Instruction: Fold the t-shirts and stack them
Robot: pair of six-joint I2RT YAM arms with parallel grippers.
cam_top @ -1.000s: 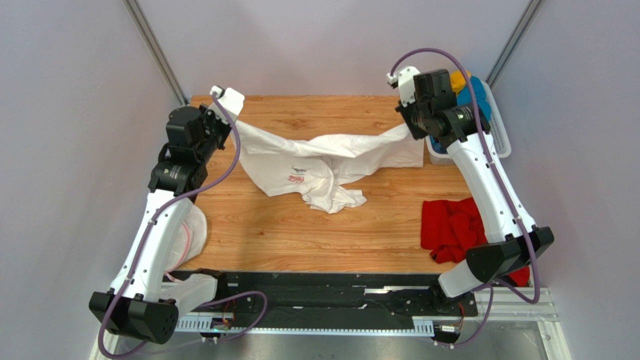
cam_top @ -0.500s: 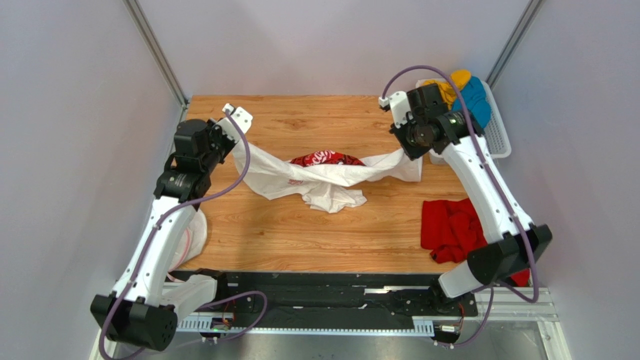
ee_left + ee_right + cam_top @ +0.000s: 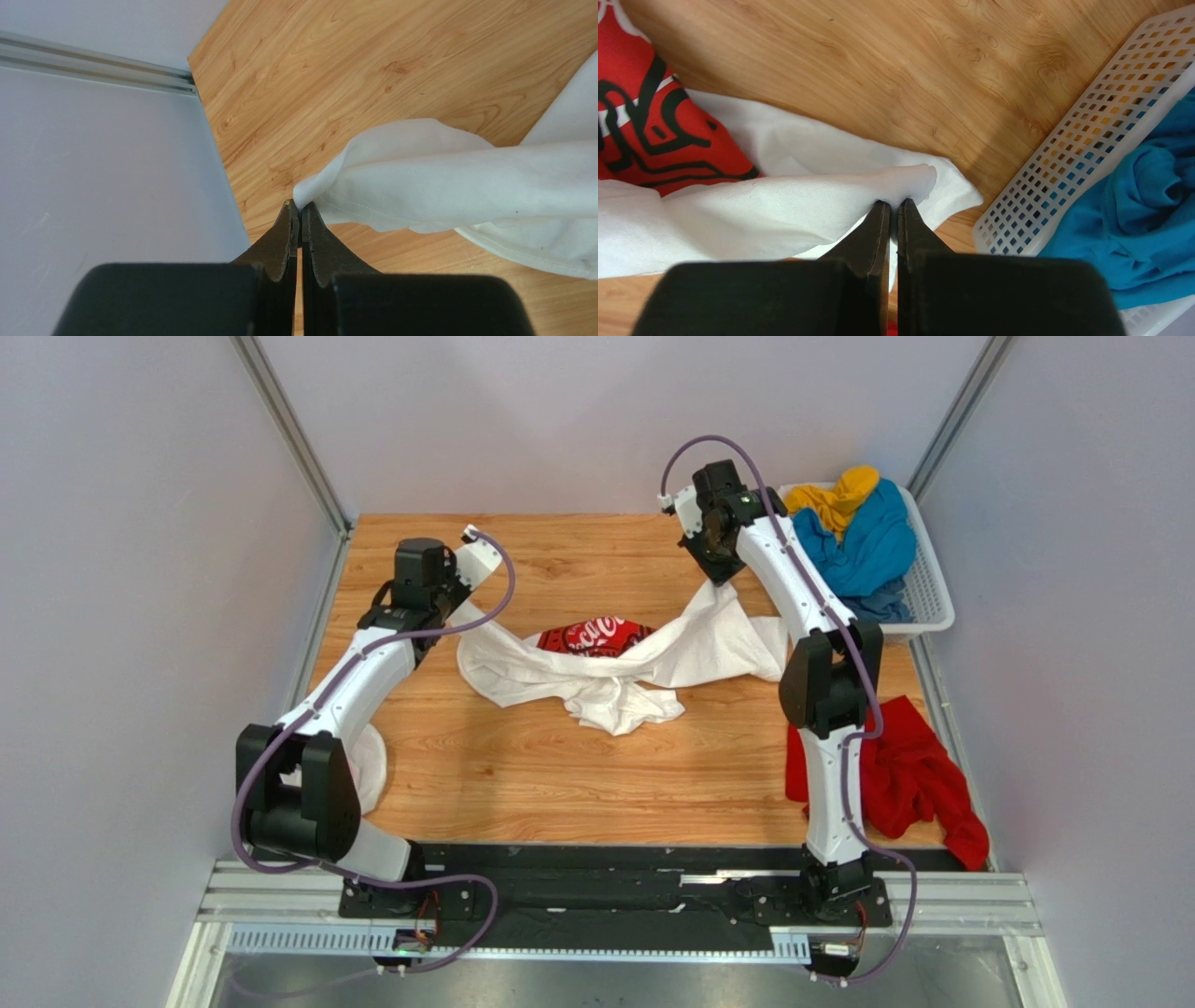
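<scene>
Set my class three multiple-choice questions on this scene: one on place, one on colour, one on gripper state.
1. Where on the table lies the red t-shirt? A far left corner; B near right side; C centre.
2. Which lie in the basket? A blue t-shirt and yellow t-shirt; B two red shirts; C one green shirt.
3. How are the left gripper and right gripper? A both open; B both shut on the white t-shirt; C one open, one shut.
Answers: 1 B, it lies crumpled at the near right edge. 2 A, both colours heap above the lattice rim. 3 B, each wrist view shows it clamped on white cloth.
</scene>
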